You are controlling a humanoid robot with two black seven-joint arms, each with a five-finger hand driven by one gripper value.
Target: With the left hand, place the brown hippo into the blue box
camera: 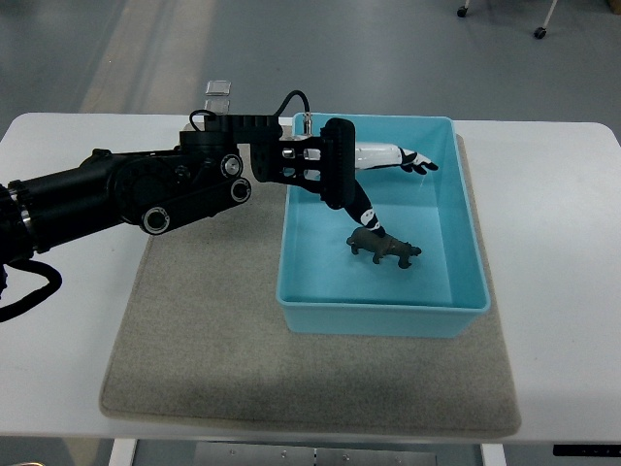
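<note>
— Where is your brown hippo point(385, 248)?

— Pictured inside the blue box point(466, 243), standing on the floor of it, a little toward the near wall and about midway across. It sits upright on its legs, head pointing to the picture's right.

— And your left hand point(364, 184)?

— Reaching over the box's far-left corner, its arm entering from the picture's left across the grey mat point(194, 340). The fingers are spread: one long white finger point(393, 155) stretches out over the far part of the box, another point(369, 218) angles down, its tip right at the hippo's back (touching or just above, you cannot tell from this view). Nothing is clasped; the hand is wide and holds nothing.

— The surroundings?

— The box rests on the mat's right half, the mat on a white table point(563, 291). A small clear object point(219, 89) stands at the table's far edge.
</note>
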